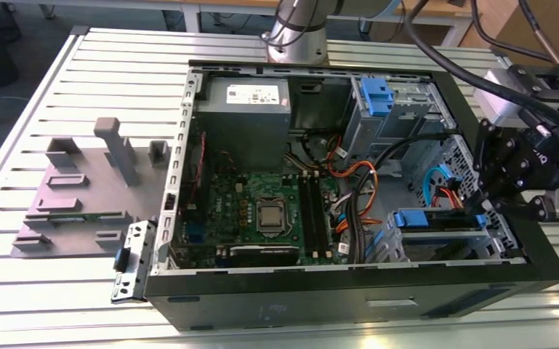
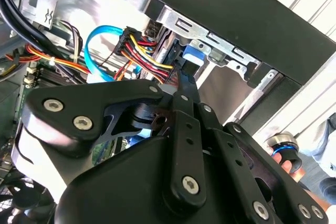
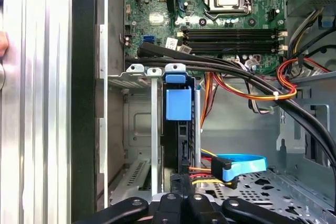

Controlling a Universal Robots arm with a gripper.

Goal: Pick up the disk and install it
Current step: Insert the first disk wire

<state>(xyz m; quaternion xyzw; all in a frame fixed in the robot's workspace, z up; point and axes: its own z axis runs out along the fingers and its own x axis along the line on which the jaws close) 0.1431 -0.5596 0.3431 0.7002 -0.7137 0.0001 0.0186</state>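
The disk stands on edge in the lower drive cage at the exterior view's right of the open computer case. Its blue carrier handle points toward the motherboard. In the first wrist view the disk's dark top edge runs from the handle down to my gripper. The fingers close in on the cable end of the disk. In the second wrist view one fingertip rests just below the blue handle. My gripper hangs over the case's right wall.
Orange, red and black power cables and a light-blue data cable run close to the cage. The motherboard and grey power supply fill the case's left half. A grey fixture lies outside. A person's hand is near the case.
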